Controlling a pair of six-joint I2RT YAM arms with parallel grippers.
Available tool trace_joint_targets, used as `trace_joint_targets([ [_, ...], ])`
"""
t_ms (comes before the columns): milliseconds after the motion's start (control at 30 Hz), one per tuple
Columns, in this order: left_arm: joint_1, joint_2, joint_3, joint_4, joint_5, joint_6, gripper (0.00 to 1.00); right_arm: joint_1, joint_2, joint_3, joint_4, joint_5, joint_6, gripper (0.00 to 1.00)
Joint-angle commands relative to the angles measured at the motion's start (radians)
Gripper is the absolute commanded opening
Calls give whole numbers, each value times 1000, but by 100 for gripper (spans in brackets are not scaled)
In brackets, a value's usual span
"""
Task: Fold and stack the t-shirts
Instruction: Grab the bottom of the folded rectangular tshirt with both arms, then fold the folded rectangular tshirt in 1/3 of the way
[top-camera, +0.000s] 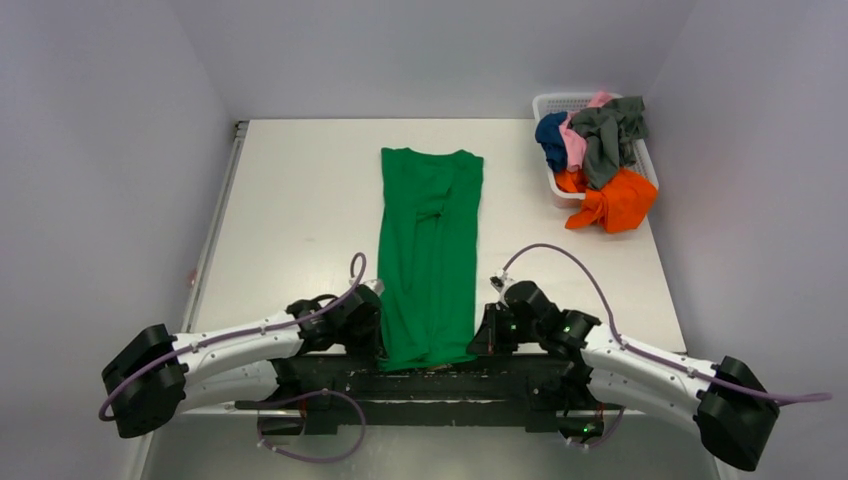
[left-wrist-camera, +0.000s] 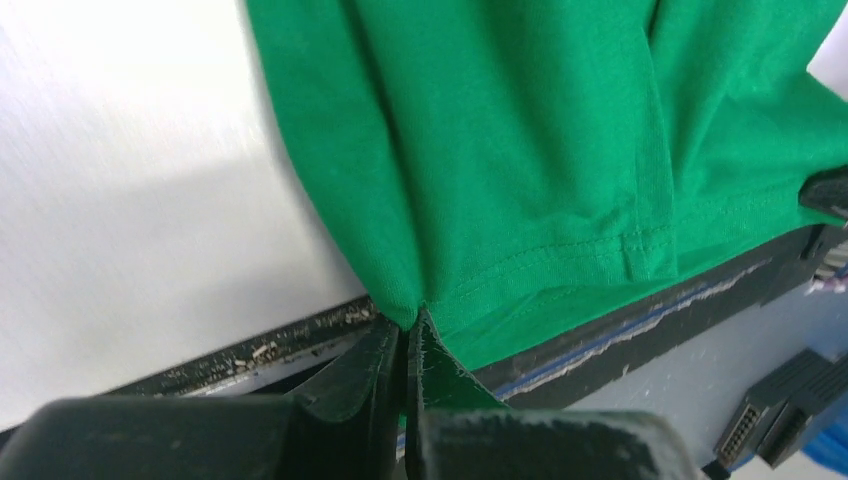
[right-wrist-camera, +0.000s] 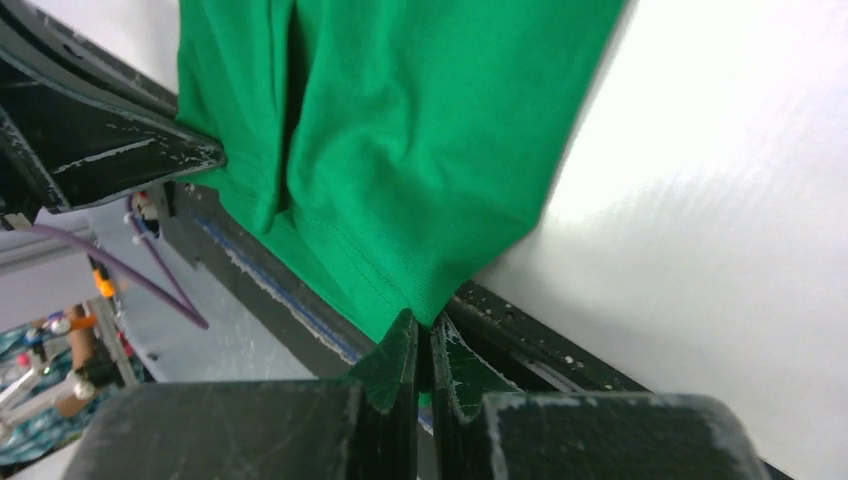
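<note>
The bright green t-shirt (top-camera: 430, 250) lies as a long narrow strip down the middle of the table, collar end far, hem at the near edge. My left gripper (top-camera: 372, 335) is shut on the hem's near left corner (left-wrist-camera: 405, 300). My right gripper (top-camera: 482, 335) is shut on the hem's near right corner (right-wrist-camera: 425, 300). The hem hangs slightly over the table's black front edge. The orange t-shirt (top-camera: 618, 200), grey t-shirt (top-camera: 605, 135), pink t-shirt (top-camera: 575, 140) and navy t-shirt (top-camera: 550, 135) are heaped in and over the basket at the far right.
The white lattice basket (top-camera: 555, 102) stands at the table's far right corner, with the orange shirt spilling over its near side. The black front rail (top-camera: 450, 375) runs between the arm bases. Grey walls close in the left, right and back.
</note>
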Motion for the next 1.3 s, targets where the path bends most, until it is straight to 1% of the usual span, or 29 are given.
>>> trace_joint_targets([
  [0, -26, -35, 34, -80, 64, 37, 0, 3, 2, 16, 66, -66, -11, 0],
  [67, -24, -38, 91, -111, 29, 56, 0, 2, -1, 55, 44, -57, -26, 0],
  [167, -14, -8, 204, -167, -67, 81, 0, 2, 4, 117, 20, 37, -29, 0],
  [233, 17, 36, 278, -183, -110, 102, 0, -1, 26, 161, 22, 83, -51, 0],
  [300, 70, 87, 336, -180, -102, 129, 0, -8, 62, 208, 27, 125, -76, 0],
  [367, 125, 141, 393, -175, -81, 161, 0, -29, 113, 258, 36, 169, -101, 0],
  [433, 162, 185, 469, -195, -123, 187, 0, -82, 171, 295, 78, 185, -133, 0],
  [533, 198, 266, 579, -238, -176, 224, 0, -182, 269, 346, 176, 133, -162, 0],
  [567, 209, 293, 614, -244, -188, 235, 0, -202, 300, 375, 192, 138, -173, 0],
  [667, 258, 391, 700, -234, -177, 279, 0, -230, 405, 470, 183, 209, -209, 0],
  [767, 310, 487, 783, -242, -162, 300, 0, -259, 494, 537, 188, 248, -229, 0],
  [1033, 402, 674, 950, -243, -143, 332, 1, -379, 745, 677, 237, 139, -235, 0],
  [1267, 476, 842, 1106, -267, -107, 381, 2, -445, 890, 771, 295, 115, -228, 0],
])
